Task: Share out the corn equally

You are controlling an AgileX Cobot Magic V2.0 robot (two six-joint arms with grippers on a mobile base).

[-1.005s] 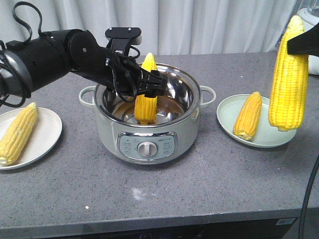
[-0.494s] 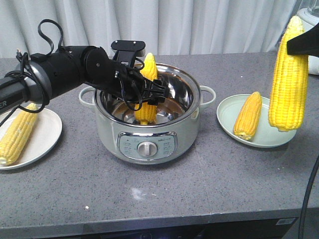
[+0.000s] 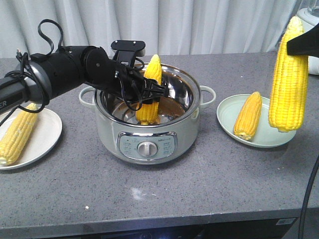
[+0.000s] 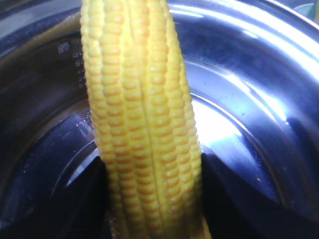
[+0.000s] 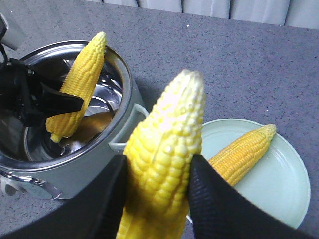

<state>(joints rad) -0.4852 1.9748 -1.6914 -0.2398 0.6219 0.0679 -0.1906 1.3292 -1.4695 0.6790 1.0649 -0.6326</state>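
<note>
a grey speckled worktop (image 3: 214, 189) fills the lower part of the front view, its front edge running above a dark cabinet front (image 3: 99, 233). a pale smudge (image 3: 137, 193) marks the surface near that edge. behind the worktop a whitish curtain (image 3: 209, 25) hangs in soft vertical folds. the light is bright and even. what may be a white appliance (image 3: 314, 64) is cut off at far right.

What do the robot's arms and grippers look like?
The left arm is black and tubular, with black cables looping above it and white lettering cut off at the picture's edge. The left gripper is black too. The right gripper has thick black textured fingers.
</note>
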